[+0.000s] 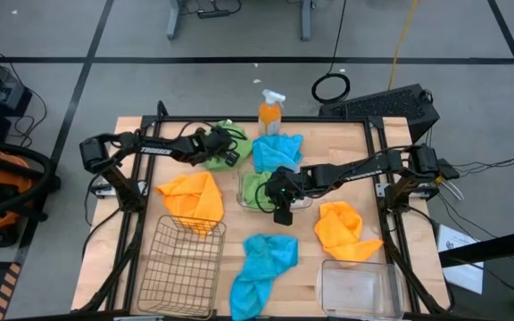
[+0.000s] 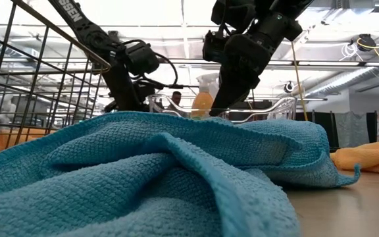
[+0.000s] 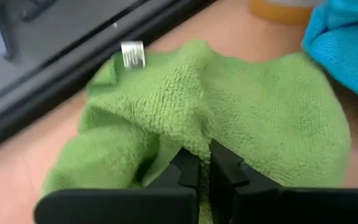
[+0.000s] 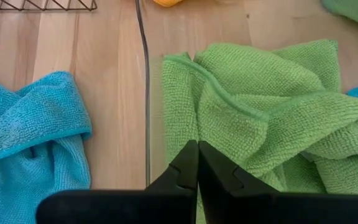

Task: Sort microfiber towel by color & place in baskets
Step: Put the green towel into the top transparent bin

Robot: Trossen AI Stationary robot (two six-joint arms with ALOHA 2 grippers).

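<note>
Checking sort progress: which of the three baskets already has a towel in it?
The clear plastic basket at table centre, holding a green towel. The wire mesh basket and the other clear basket, both at the near edge, hold none.

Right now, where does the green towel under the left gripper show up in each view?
High view: green towel at the table's far edge, left of the spray bottle.
Low view: cannot tell; the blue towel in front blocks that spot.
Left wrist view: fills the middle, pinched by the left gripper.
Right wrist view: partly visible in the top right corner.
Shared landmark: the spray bottle.
</note>
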